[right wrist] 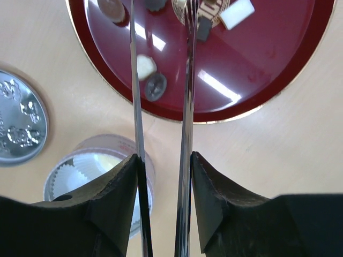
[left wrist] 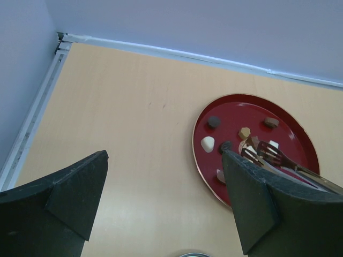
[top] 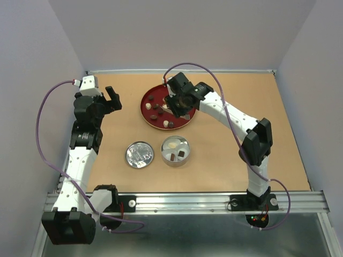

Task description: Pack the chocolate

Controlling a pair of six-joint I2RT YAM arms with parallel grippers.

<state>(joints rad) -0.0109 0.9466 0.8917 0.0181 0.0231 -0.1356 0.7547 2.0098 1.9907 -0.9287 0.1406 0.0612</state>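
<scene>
On the tabletop (top: 214,160): everything for packing sits in the middle, between the two arms, with the source at the back and the container nearer the bases.
Right arm (top: 236,115): reaches over the tray; its jaws pinch the tongs' two blades from outside, only partly squeezed, probably so the tips can open around a piece.
Left arm (top: 77,166): parked at the left side, well apart from the work, jaws spread wide and holding nothing, seemingly kept clear of the other arm.
Red tray (top: 146,115): round and shallow, it holds the loose pieces ready for picking.
Tin (top: 175,164): open, near the tray's front rim, lined with white paper cups (right wrist: 88,163) that give each piece a slot.
Lid (top: 139,155): an embossed silver disc lying flat just beside the tin, off so that filling is possible.
Tongs (right wrist: 188,80): long metal, tips down over the tray; whether they grip a piece cannot be told.
Chocolate (top: 165,124): mostly scattered on the tray, dark, reddish and cream, while a few pieces already lie in the tin, so packing looks far from done.
</scene>
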